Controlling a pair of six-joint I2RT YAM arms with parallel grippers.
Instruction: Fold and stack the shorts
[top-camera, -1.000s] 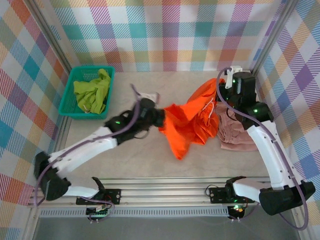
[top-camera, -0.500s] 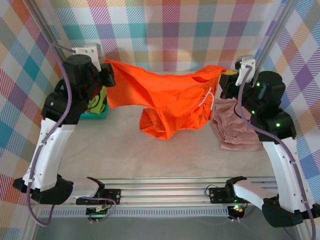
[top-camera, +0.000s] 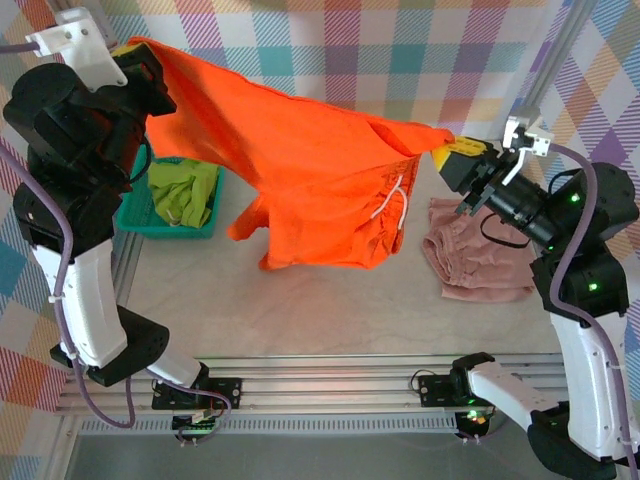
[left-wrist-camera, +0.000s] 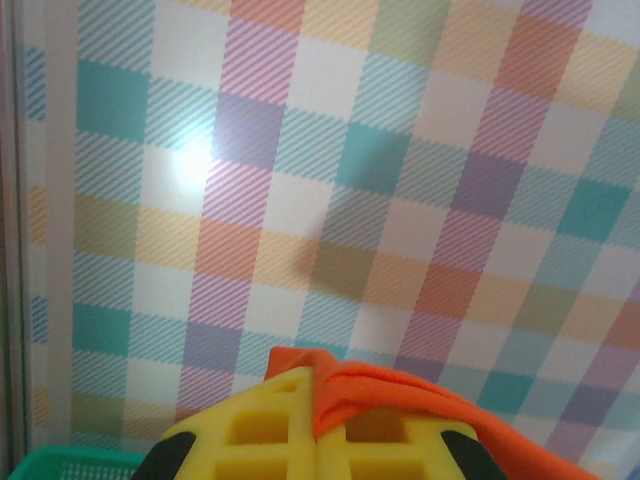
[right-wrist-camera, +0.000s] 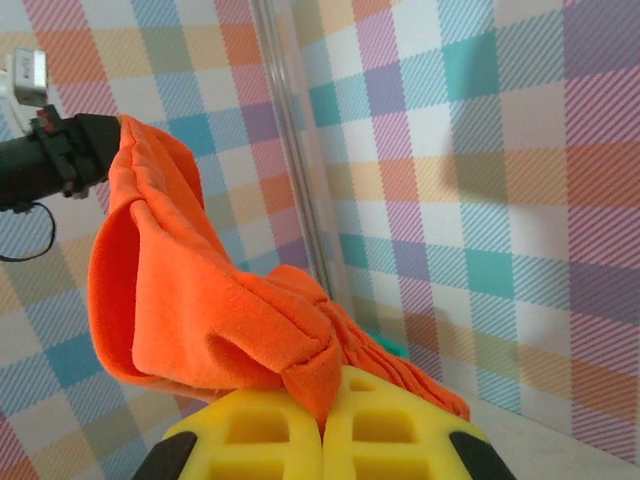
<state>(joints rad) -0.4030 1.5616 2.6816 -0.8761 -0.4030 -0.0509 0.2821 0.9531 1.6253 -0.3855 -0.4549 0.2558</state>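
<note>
The task is, in my judgement, about at its middle, with none of the stacking to see yet: the orange shorts (top-camera: 320, 190) are in the air and not folded, the green shorts (top-camera: 185, 190) lie crumpled in the basket (top-camera: 135, 215) at the far left corner of the table (top-camera: 300, 310) and look untouched, and the pink shorts (top-camera: 475, 265) lie near the right edge of the table in a compact, rather flat shape, which may be a fold, though I cannot tell it for sure. So the orange pair must be laid down and folded, the green pair taken out and folded, and all three put one on another. The orange shorts are stretched wide between the two arms, above the middle of the table and not touching it. The left gripper (top-camera: 140, 60) holds one end high over the far left corner, and the right gripper (top-camera: 455, 160) holds the other end lower, over the far part of the right side, well above the pink pair. The jaws of both are pressed together on the orange cloth; in each wrist view a bunch of it comes out from between the yellow pads. The cloth is soft and bright, its top edge is pulled into a sloping line, the legs hang loose below it, and a white cord dangles near the right end
</note>
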